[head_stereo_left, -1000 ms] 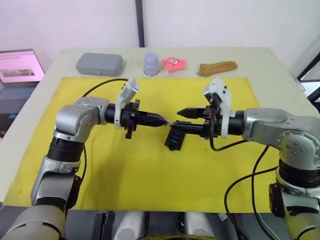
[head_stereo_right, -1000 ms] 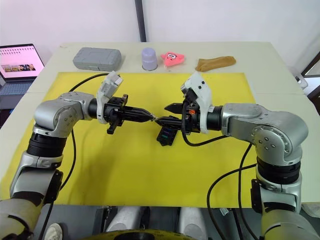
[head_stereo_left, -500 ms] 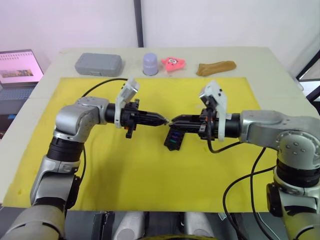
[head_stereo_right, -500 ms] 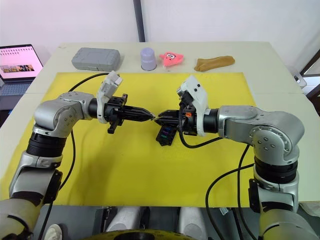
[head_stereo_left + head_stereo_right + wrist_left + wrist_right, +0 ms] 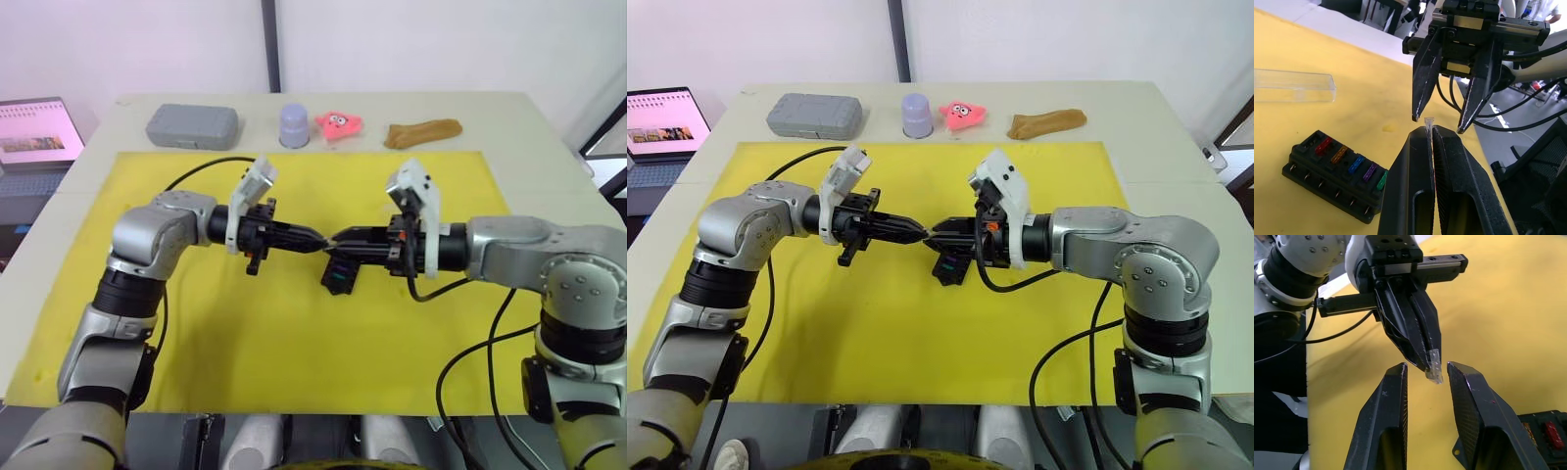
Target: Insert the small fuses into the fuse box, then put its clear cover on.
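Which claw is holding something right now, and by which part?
The left claw pinches a small clear fuse by its lower end, the tip sticking out. The right claw is open around that tip, holding nothing.

Right end effector has closed in, now bracketing the left's clear fuse

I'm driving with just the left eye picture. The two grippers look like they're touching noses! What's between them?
Observer: The left gripper is pinching a small fuse, clear-grey, sticking out past its tips.
Operator: Is the other one grabbing it too?
Observer: No. The right gripper is open, with one finger on each side of the fuse and not touching it.
Operator: Where's the lid?
Observer: The clear cover lies flat on the yellow mat, apart from the fuse box.
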`<move>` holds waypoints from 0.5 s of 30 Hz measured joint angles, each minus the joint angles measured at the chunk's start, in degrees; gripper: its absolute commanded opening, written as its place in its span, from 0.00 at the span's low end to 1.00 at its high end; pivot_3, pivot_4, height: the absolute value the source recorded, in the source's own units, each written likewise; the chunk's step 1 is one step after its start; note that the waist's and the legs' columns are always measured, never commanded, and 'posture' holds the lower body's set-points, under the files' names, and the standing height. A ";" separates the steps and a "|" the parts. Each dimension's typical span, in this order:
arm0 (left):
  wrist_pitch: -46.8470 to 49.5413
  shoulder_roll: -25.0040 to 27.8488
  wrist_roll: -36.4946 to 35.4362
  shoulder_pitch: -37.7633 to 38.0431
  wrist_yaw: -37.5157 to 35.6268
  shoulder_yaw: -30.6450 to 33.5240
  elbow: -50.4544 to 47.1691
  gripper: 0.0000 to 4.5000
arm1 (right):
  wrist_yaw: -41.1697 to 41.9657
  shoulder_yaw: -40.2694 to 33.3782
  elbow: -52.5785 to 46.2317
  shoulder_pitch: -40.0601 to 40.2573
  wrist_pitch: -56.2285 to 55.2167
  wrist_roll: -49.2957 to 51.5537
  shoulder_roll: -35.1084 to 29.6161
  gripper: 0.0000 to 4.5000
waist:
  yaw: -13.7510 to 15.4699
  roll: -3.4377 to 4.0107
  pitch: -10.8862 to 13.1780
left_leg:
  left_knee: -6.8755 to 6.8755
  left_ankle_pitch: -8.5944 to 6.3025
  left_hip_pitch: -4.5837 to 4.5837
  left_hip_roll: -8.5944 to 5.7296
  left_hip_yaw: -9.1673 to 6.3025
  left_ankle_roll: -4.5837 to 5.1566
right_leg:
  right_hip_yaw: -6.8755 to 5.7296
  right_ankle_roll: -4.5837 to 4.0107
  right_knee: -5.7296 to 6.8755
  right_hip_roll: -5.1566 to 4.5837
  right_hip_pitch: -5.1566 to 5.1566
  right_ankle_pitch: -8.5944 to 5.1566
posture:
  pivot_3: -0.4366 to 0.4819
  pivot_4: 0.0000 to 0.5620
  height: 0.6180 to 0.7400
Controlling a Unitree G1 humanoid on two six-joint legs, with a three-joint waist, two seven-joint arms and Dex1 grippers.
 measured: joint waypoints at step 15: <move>0.00 0.20 -1.07 0.00 -0.13 -0.01 -0.05 0.00 | -0.25 1.06 0.02 -0.07 -0.02 0.49 -0.32 0.18 | -0.06 0.00 0.00 | 0.00 0.00 0.00 0.00 0.00 0.00 | 0.00 0.00 0.00 0.00 0.00 0.00 | 0.48 0.27 1.00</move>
